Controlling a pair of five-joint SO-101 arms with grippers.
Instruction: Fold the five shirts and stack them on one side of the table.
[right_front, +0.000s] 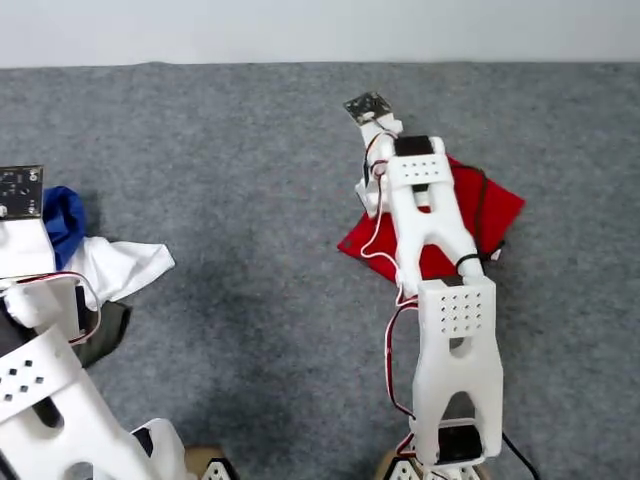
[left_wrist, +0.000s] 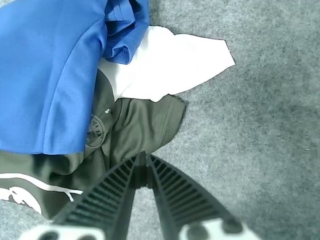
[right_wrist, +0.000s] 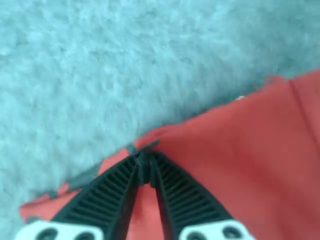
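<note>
Since the red shirt (right_front: 495, 205) is thin, limp cloth, we judge it light and floppy. It is likely to drag on the table (right_front: 250, 150) and its rough grey cover, so a hem or corner is a better place to pinch than the middle. It lies right of centre, toward the far side, under the right arm. The right gripper (right_wrist: 143, 162) has its fingers clenched on that shirt's far-left edge.

At the left, the blue shirt (left_wrist: 50, 75), white shirt (left_wrist: 170, 65) and dark shirt (left_wrist: 140, 125) lie heaped and overlapping, and we expect them to snag on one another when one is pulled. The left gripper (left_wrist: 143, 162) hangs over the dark shirt's edge with its fingers pressed together. We cannot tell whether any cloth is caught between them.

A broad stretch of table lies between the heap and the red shirt, which we judge is enough room to spread a shirt. The far edge is well beyond both.
</note>
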